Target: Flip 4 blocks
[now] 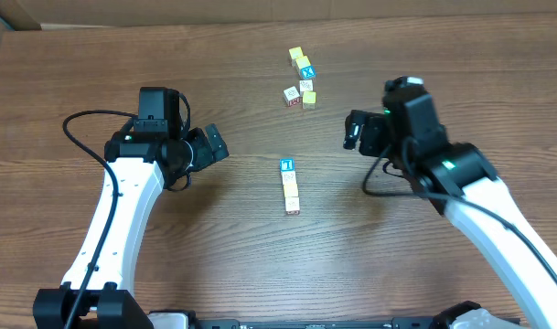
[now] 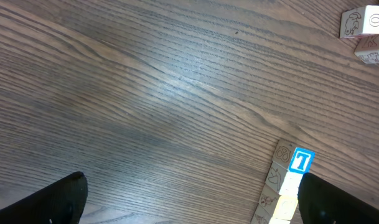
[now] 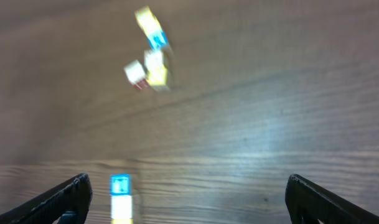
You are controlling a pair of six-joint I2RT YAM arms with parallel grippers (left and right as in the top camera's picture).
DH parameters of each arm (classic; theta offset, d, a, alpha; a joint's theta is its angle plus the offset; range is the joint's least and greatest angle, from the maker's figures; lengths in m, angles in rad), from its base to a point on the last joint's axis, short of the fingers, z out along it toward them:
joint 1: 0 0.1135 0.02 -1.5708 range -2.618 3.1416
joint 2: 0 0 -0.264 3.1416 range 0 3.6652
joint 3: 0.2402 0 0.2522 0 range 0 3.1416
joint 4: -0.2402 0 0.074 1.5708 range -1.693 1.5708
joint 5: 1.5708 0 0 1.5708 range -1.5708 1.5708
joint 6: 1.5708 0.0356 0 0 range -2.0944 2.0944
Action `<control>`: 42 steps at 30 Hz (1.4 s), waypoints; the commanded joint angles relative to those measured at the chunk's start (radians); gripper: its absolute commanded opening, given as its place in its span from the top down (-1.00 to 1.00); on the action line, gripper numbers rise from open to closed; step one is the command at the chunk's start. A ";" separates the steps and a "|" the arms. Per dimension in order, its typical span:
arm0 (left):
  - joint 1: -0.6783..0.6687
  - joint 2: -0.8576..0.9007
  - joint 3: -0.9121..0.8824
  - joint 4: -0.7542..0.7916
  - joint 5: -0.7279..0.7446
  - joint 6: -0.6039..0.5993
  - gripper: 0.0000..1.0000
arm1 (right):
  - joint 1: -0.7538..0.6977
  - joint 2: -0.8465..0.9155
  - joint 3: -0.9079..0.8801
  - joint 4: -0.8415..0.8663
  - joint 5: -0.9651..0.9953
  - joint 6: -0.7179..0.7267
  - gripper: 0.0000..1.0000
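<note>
**Pincers.** Your left pincer is open, its jaws spread wide with nothing between them. It sits above bare surface, left of the row of four blocks and well apart from it. Your right pincer is also open and empty. It is right of the row and somewhat closer to the cluster of spare cubes.

**Task items.** The row runs near-to-far down the middle of the surface, the blocks touching end to end.
- The blue-faced block lies at the far end, its white letter facing up.
- The two pale blocks lie in the middle.
- The reddish block lies at the near end.

In the left wrist view, the far end of the row shows at lower right, just beside one of the fingers. Line-drawn side faces are visible on the blocks there.

The right wrist view is blurred. It shows the blue-faced block low and left, with a pale block below it cut off by the frame edge.

**Other items.** The cluster lies toward the far edge, well apart from the row. It includes a blue cube marked X among yellow and white cubes, which are huddled close together.
</note>
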 commanded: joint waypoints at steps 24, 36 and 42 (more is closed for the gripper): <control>-0.001 0.008 0.007 0.001 -0.011 0.011 -1.00 | -0.014 -0.734 0.021 -0.024 0.027 -0.003 -1.00; -0.001 0.008 0.007 0.001 -0.011 0.011 -0.99 | -0.240 -0.931 -0.106 0.005 -0.015 -0.004 -1.00; -0.001 0.008 0.007 0.001 -0.011 0.011 -1.00 | -0.258 -1.032 -0.259 0.190 -0.031 -0.004 -1.00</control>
